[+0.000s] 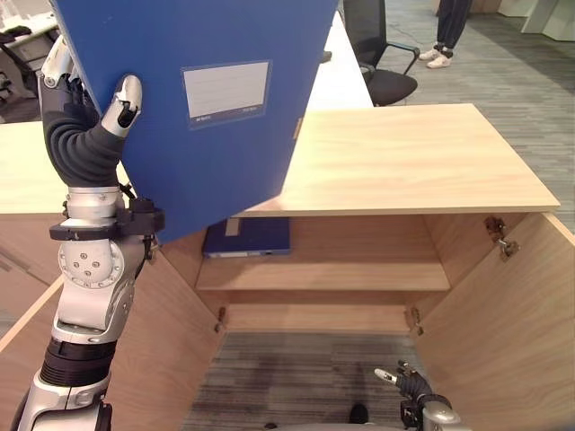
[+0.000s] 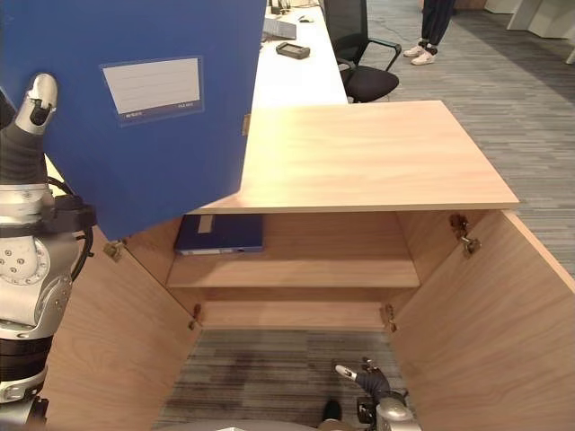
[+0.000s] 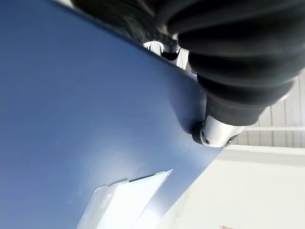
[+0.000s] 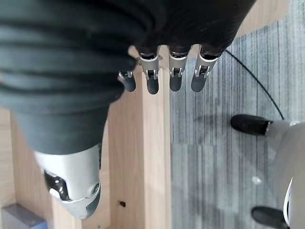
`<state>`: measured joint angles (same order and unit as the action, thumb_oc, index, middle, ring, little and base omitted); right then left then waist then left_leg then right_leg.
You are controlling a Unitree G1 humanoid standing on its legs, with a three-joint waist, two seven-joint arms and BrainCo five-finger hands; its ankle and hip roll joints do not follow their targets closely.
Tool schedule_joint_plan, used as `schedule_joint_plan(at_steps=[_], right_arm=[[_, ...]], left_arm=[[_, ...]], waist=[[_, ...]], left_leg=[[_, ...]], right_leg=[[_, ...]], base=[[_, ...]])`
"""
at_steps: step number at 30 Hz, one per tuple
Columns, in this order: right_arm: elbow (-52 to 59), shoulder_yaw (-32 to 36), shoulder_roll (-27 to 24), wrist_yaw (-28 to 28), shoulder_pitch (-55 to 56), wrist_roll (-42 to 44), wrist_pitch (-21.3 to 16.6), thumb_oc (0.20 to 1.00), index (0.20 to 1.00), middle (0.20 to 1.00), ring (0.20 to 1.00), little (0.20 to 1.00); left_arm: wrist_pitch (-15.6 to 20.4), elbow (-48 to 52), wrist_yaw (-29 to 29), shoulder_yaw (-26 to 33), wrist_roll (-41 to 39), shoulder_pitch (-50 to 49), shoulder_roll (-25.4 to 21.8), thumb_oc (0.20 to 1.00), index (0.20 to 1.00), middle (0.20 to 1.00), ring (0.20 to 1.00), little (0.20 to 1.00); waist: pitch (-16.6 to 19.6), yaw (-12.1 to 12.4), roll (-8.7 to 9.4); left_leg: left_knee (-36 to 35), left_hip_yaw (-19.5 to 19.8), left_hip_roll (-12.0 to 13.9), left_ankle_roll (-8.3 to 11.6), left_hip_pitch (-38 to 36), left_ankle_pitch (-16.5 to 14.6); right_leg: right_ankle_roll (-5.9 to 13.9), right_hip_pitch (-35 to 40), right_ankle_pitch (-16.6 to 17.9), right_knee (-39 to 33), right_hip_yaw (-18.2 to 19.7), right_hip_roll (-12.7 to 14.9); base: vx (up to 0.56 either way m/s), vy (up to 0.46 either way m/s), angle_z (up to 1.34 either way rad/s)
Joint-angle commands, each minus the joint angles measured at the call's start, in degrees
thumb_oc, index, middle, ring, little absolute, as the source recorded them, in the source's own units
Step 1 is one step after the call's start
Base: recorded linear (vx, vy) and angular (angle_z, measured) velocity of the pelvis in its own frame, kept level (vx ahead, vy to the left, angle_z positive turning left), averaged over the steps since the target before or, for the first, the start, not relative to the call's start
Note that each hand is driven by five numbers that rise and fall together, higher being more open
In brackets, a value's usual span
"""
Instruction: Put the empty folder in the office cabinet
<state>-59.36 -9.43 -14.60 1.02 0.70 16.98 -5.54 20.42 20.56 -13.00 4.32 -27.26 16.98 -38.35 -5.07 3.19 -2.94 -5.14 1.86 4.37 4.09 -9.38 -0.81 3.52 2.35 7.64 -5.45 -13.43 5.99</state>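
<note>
Up at the left of the head views, the left hand [image 1: 90,117] has the blue folder [image 1: 216,99] raised high, thumb pressed on the labelled face and fingers wrapped round the back edge, so it's properly gripped. The folder tilts over the cabinet's [image 1: 413,162] top left corner and hides that part; its own top is cut off. Below, both doors hang open and another blue folder [image 1: 247,238] lies flat on the upper shelf [image 1: 323,274]. The left wrist view shows the blue cover with the thumb on it. The right hand [image 4: 162,78] sits low, fingers straight and holding nothing, pointing along the cabinet's bottom front edge [image 4: 150,157] in its wrist view. A person's legs [image 1: 446,31] stand beyond an office chair [image 1: 382,54].
</note>
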Motion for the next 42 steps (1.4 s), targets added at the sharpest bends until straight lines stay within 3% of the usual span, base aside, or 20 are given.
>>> schedule_joint_plan(at_steps=[1,8,14,18,27,37,42], right_arm=[[-2.7,-1.2,0.0,-0.9,-4.8,2.2,-0.3,1.0,1.0,1.0,1.0,1.0],[-3.3,-1.1,-0.3,-2.3,-5.6,2.5,0.0,1.0,1.0,1.0,1.0,1.0],[-3.9,-0.8,-0.8,-2.8,-5.8,2.6,0.2,1.0,1.0,1.0,1.0,1.0],[-3.7,-0.5,-0.7,-2.8,-5.7,3.2,0.4,1.0,1.0,1.0,1.0,1.0],[11.4,-1.1,-1.4,-4.0,-5.3,8.4,-0.4,1.0,1.0,1.0,1.0,1.0],[33.1,-5.4,-4.0,-14.8,-3.6,23.6,2.0,1.0,1.0,1.0,1.0,1.0],[41.9,-7.1,-6.7,-18.9,-3.2,25.0,3.2,1.0,1.0,1.0,1.0,1.0]], left_arm=[[3.5,2.1,4.6,2.6,-8.5,2.8,-1.8,0.2,0.2,0.2,0.2,0.2],[0.6,1.8,15.7,2.9,-25.1,-3.5,-6.0,0.2,0.2,0.2,0.2,0.2],[-1.6,0.6,19.9,4.8,-31.6,-7.4,-11.5,0.2,0.2,0.2,0.2,0.2],[-2.5,-1.0,18.8,4.8,-28.6,-9.7,-13.4,0.2,0.2,0.2,0.2,0.2],[-5.0,-3.6,16.0,0.3,-19.9,-12.4,-6.5,0.2,0.2,0.2,0.2,0.2],[-6.9,-7.0,19.2,-2.8,-15.2,-12.9,-3.0,0.2,0.2,0.2,0.2,0.2],[-7.2,-7.7,20.5,-3.3,-12.3,-12.8,-0.1,0.2,0.2,0.2,0.2,0.2]], waist=[[0.1,0.1,1.24],[-0.2,1.0,0.97],[-0.2,1.5,0.91],[-0.3,1.6,0.92],[-0.9,1.4,1.47],[-1.0,0.9,2.47],[-1.0,0.7,2.8]], left_leg=[[0.1,-0.1,1.3,2.83,1.8,-1.5],[0.1,0.1,1.3,2.75,1.8,-1.4],[0.1,0.2,1.4,2.65,1.7,-1.3],[0.1,0.4,1.4,2.59,1.7,-1.2],[0.1,0.1,1.4,2.53,2.0,-1.2],[0.1,-0.7,1.5,2.67,1.9,-1.3],[0.1,-0.9,1.6,2.78,1.9,-1.4]], right_leg=[[5.41,8.2,-10.4,1.3,2.0,2.2],[5.38,8.3,-10.2,1.3,2.0,2.1],[5.52,8.4,-10.1,1.4,2.1,2.1],[5.49,8.3,-10.1,1.7,2.0,2.1],[5.49,7.9,-10.2,1.9,2.1,2.3],[5.54,7.7,-10.2,1.9,2.4,2.5],[5.62,7.6,-10.3,1.8,2.3,2.5]], base=[[0.0,0.0,0.0],[0.0,0.0,0.0],[0.0,0.0,0.0],[0.0,0.0,0.0],[0.0,0.0,0.0],[0.0,0.0,0.0],[0.0,0.0,0.0]])
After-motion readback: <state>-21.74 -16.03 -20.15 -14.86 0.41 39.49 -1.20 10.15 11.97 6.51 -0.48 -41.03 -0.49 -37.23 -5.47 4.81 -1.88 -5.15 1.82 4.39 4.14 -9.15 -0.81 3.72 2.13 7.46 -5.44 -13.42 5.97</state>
